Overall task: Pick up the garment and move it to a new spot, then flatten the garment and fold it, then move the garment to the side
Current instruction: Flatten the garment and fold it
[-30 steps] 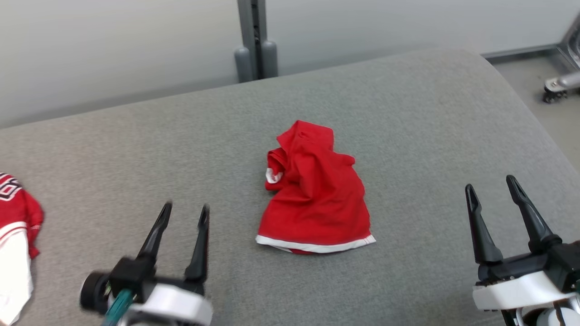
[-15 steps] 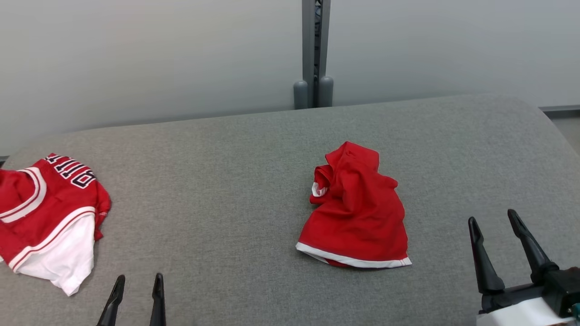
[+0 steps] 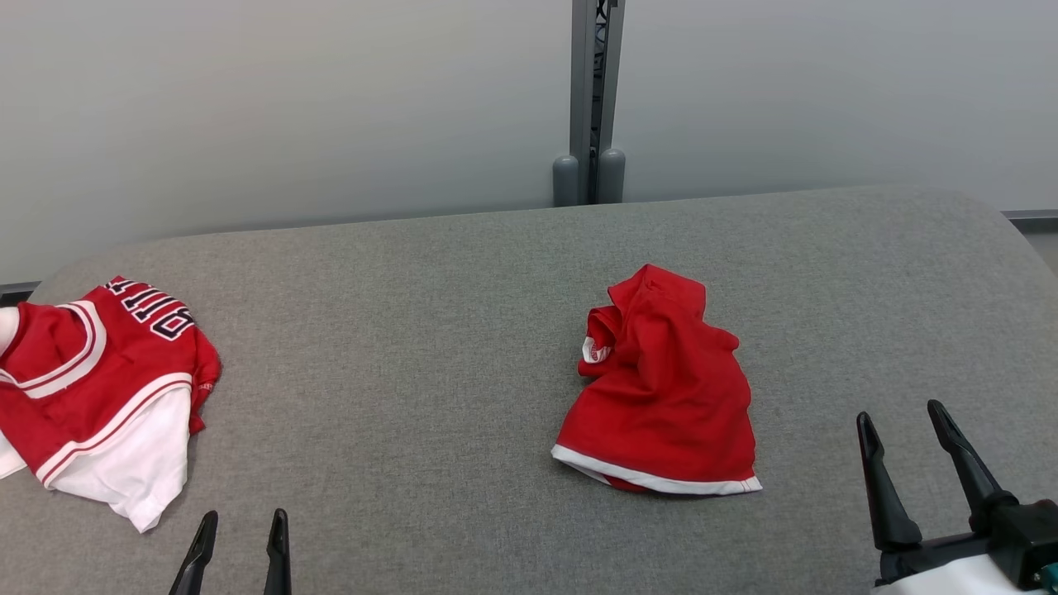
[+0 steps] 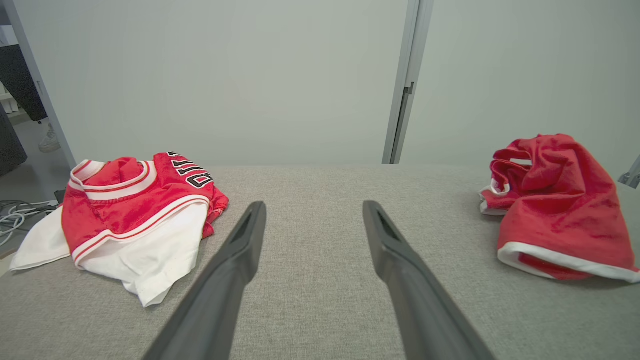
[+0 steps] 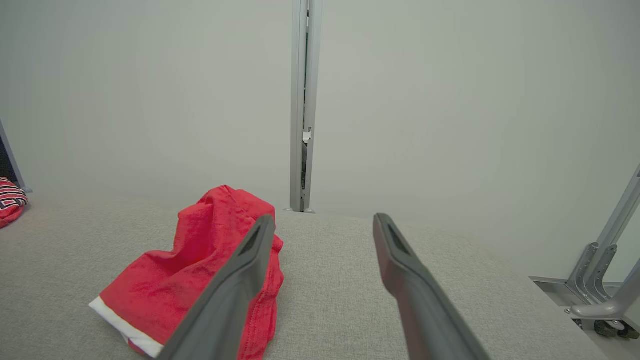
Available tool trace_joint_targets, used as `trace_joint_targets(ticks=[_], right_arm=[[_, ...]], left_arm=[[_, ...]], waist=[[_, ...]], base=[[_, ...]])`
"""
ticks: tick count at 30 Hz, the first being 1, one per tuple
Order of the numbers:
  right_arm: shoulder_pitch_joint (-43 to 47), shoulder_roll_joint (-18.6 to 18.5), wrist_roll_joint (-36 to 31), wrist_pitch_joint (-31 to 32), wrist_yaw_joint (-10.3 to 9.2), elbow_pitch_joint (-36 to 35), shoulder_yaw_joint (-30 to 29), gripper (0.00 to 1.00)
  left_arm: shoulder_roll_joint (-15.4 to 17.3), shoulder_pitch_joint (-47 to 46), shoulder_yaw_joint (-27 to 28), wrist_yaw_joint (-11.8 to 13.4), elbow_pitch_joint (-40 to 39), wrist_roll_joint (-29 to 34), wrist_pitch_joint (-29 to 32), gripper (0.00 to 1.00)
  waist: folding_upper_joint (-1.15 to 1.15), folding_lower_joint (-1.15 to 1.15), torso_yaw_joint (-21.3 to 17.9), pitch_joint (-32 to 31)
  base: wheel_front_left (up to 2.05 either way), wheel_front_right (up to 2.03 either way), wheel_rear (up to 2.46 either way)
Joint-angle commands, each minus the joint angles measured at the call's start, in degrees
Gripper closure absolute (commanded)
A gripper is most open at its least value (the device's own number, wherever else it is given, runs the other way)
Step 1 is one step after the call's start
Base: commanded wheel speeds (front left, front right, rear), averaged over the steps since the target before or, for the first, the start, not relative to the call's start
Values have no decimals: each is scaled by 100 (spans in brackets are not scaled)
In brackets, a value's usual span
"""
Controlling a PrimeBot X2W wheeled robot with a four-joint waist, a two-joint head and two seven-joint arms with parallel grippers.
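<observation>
A crumpled red garment (image 3: pixel 661 397) with a white hem lies right of centre on the grey padded table (image 3: pixel 413 347); it also shows in the left wrist view (image 4: pixel 560 210) and the right wrist view (image 5: pixel 200 270). A second garment, a red and white jersey (image 3: pixel 99 388) with dark lettering, lies bunched at the table's left end (image 4: pixel 135 210). My left gripper (image 3: pixel 242 525) is open at the near edge, between the two garments and touching neither (image 4: pixel 314 205). My right gripper (image 3: pixel 900 413) is open, to the right of the red garment and clear of it (image 5: pixel 324 217).
A pale wall with a grey vertical post (image 3: pixel 591 99) runs behind the table. The table's rounded right end (image 3: pixel 1000 248) drops to the floor, where a metal frame leg (image 5: pixel 600 280) stands. Cables (image 4: pixel 15 215) lie on the floor off the left end.
The head camera has swung left and tilted up, bringing the jersey at the left end into view. Both grippers now sit lower in the picture and stay open. Neither garment has moved.
</observation>
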Motion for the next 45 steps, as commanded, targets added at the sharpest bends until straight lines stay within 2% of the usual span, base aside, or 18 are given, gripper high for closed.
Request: trace_joint_targets(ticks=[1, 16, 19, 23, 28, 29, 35, 39, 45], right_arm=[[49, -5, -26, -26, 9, 27, -16, 0], [-29, -8, -9, -26, 9, 45, 25, 0], [-88, -15, 8, -26, 9, 27, 52, 0], [-141, -45, 28, -26, 9, -3, 111, 0], [-327, -65, 64, -26, 9, -38, 222, 0], [-327, -65, 64, -26, 9, -38, 222, 0], [-524, -21, 111, -26, 9, -69, 226, 0], [-577, 18, 135, -26, 9, -50, 207, 0], [-584, 62, 148, -26, 9, -26, 185, 0]], left_arm=[[10, -71, 29, -31, -15, 51, -1, 0], [0, -115, -69, -91, -1, 72, -1, 0], [-2, -207, -270, -110, 33, 120, -2, 0], [0, -562, -833, -183, 162, 83, -2, 0], [3, -1244, -1644, -229, 835, -47, 0, 0], [3, -1244, -1644, -229, 835, -47, 0, 0], [6, -2135, -2380, -244, 2078, -388, 94, 0], [7, -2609, -2576, -252, 2754, -653, 168, 0], [6, -2984, -2546, -244, 3384, -1031, 114, 0]], waist=[[0, 0, -6, -3], [0, 0, -125, 35], [0, 0, -191, 80], [0, 0, -313, 200], [0, 0, -629, 460], [0, 0, -629, 460], [0, 0, -1084, 781], [0, 0, -1324, 937], [0, 0, -1517, 1017]], base=[[0, 0, 0], [0, 0, 0], [0, 0, 0], [0, 0, 0], [0, 0, 0], [0, 0, 0], [0, 0, 0], [0, 0, 0], [0, 0, 0]])
